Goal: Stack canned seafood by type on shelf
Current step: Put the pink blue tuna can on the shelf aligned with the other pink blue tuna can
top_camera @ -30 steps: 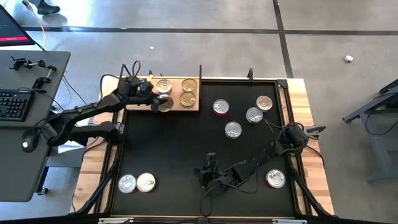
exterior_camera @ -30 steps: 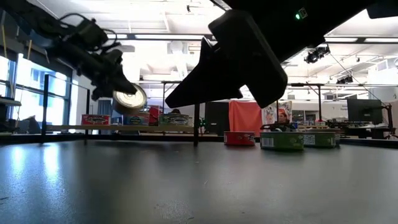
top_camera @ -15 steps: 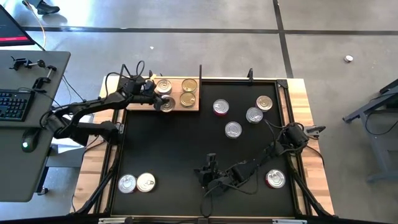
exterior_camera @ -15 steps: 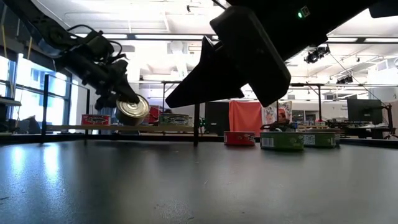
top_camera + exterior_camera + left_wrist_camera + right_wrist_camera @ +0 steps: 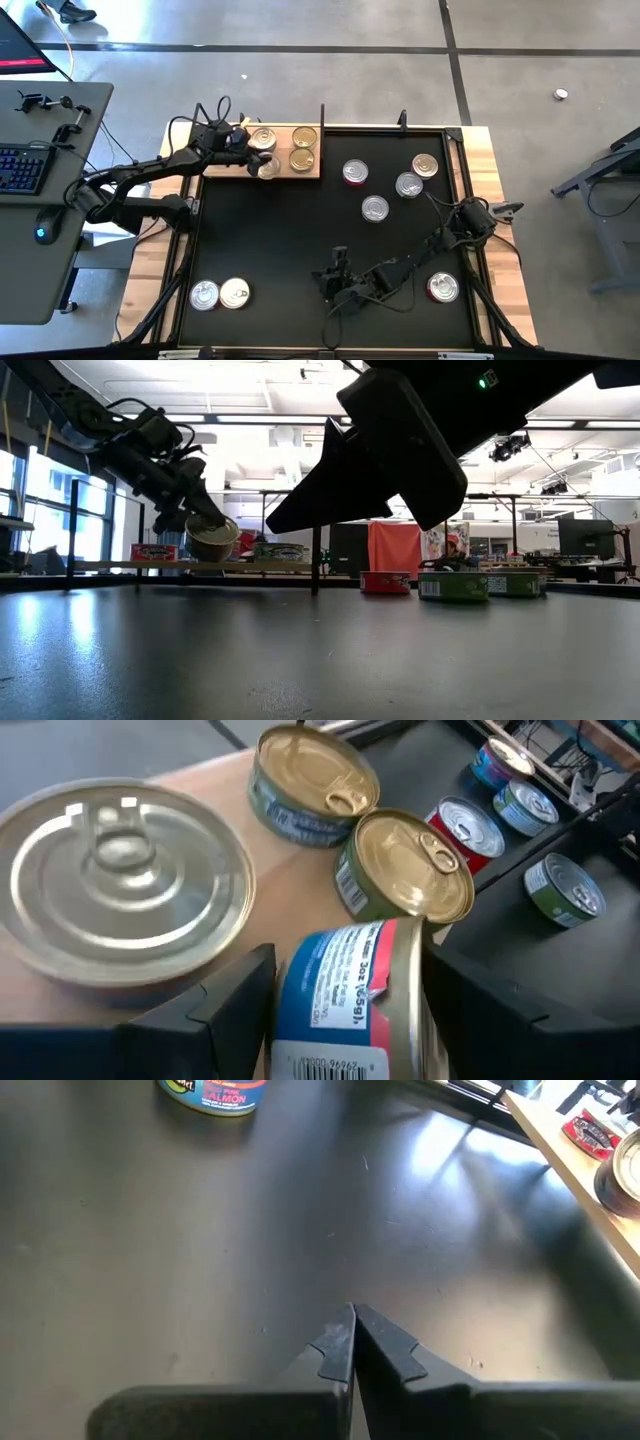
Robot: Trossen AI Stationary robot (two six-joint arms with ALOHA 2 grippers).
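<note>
On the wooden shelf (image 5: 314, 172) at the table's far left stand a silver-lidded can (image 5: 120, 880) and two gold-lidded cans (image 5: 312, 782), (image 5: 405, 870). A blue-and-red-labelled can (image 5: 345, 995) sits tilted at the shelf's near edge, its lower rim (image 5: 205, 558) down at the board. My left gripper (image 5: 350, 1000) is open, with one finger on each side of this can. My right gripper (image 5: 352, 1330) is shut, touches nothing, and hovers over the black mat (image 5: 290, 240) near the table's front. My left gripper comes at the tilted can slanting down from the table's left, with a finger (image 5: 235, 1005) beside its base and the other (image 5: 490, 1010) beside its lid. I cannot tell whether either finger touches it.
Loose cans lie on the mat: several at the far right around (image 5: 375, 208), one red-sided at the near right (image 5: 442, 288), and two at the near left (image 5: 220, 294). A desk with a keyboard (image 5: 20, 165) stands left of the table.
My left gripper has gone a little down toward the shelf with the can. The can, first held high with its lid facing the near edge, has sunk to the board and tipped closer to level.
</note>
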